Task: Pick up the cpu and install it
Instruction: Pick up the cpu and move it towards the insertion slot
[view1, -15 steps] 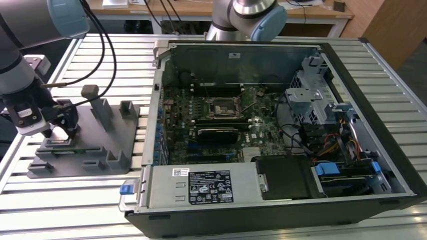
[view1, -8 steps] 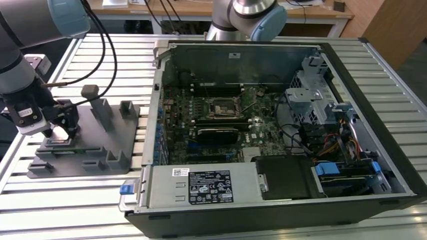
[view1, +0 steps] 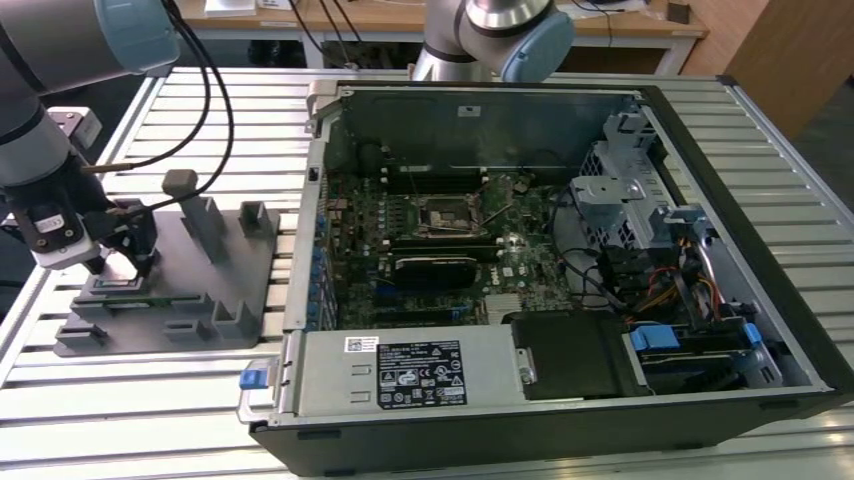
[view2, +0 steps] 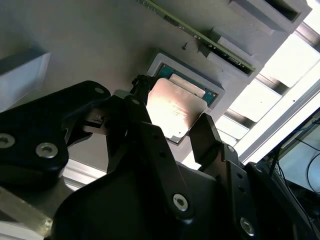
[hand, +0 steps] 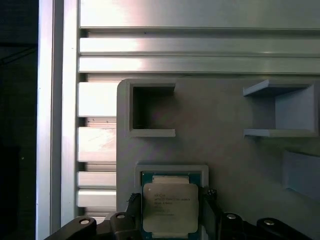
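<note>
The cpu (hand: 171, 210), a flat square chip with a pale silver top, sits between my black fingers in a grey-rimmed square recess (hand: 172, 170) of the grey holder block (view1: 200, 300). My gripper (view1: 114, 265) hangs over the holder's far-left part at the exterior view's left. In both wrist views the gripper (view2: 171, 107) (hand: 171, 200) is shut on the cpu (view2: 172, 112), one finger against each of two opposite edges. The black socket frame (view1: 447, 215) lies on the motherboard inside the open computer case (view1: 694, 110), well off towards the exterior view's right.
The grey holder block carries upright posts (view1: 200, 215) and box-shaped pockets (hand: 152, 110). A grey power supply box (view1: 400, 375) fills the case's near side. A second arm (view1: 501, 30) stands behind the case. The slatted metal table (view1: 134, 420) runs under everything.
</note>
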